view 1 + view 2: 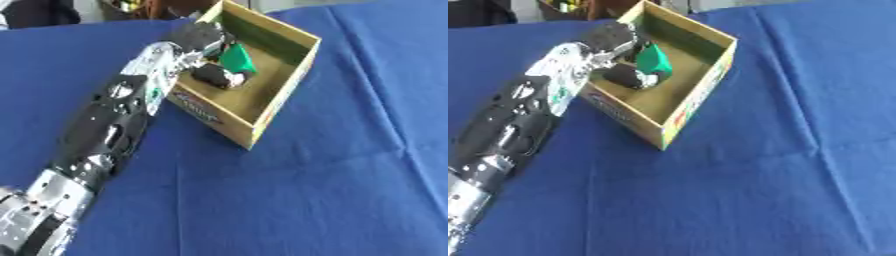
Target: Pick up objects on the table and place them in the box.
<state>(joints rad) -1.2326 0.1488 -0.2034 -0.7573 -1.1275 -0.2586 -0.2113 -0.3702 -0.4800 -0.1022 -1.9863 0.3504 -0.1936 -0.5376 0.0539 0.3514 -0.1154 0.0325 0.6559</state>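
Observation:
My left arm reaches in from the lower left, and my left hand (199, 36) is over the near-left wall of the open cardboard box (278, 95). A green object (237, 58) sits inside the box, between the tips of the hand's fingers (219, 75) and thumb. The fingers are bent round the object, low over the box floor. I cannot tell whether the object touches the floor. The hand hides part of it. My right hand shows in no view.
The box stands on a blue tablecloth (332, 180) with creases across it. Printed labels run along the box's outer walls (684, 112). Dark objects lie beyond the table's far edge at the upper left.

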